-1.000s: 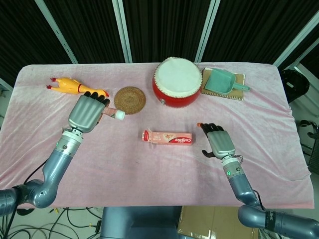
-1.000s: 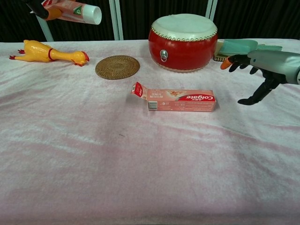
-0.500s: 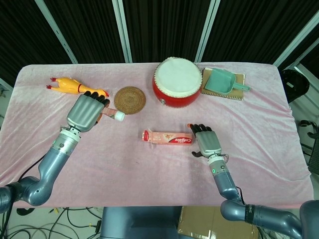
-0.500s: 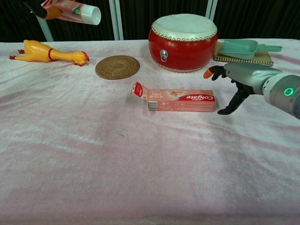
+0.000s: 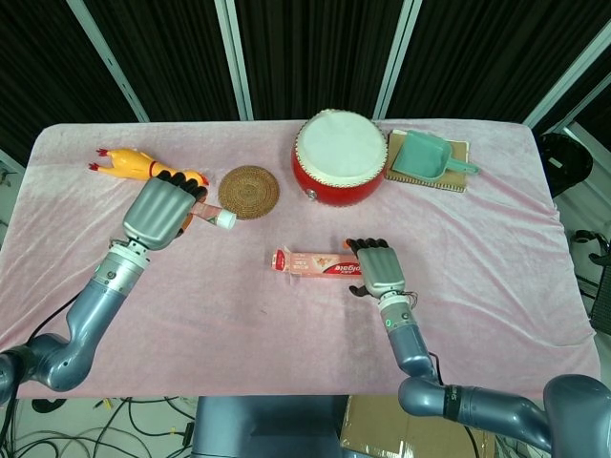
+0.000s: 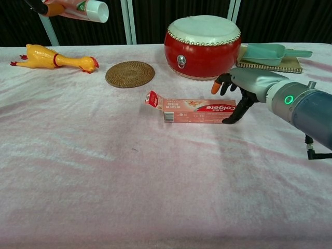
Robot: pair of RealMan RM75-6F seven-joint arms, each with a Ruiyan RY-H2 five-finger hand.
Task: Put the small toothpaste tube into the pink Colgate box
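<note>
Chest view crops the left hand [image 6: 44, 6], fingers [image 5: 181, 181] gripping the toothpaste tube [image 6: 88, 9].

Small toothpaste tube [image 5: 212, 218] white-capped, held aloft, pink Colgate box [image 5: 319, 262] lying flat, left flap open

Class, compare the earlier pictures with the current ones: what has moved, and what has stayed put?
The right hand slid left across the pink cloth to the closed end of the pink Colgate box; contact is unclear. The left hand still holds the small toothpaste tube aloft, shifted slightly. The box, open flap leftward, red drum, rubber chicken and woven coaster stayed put.
</note>
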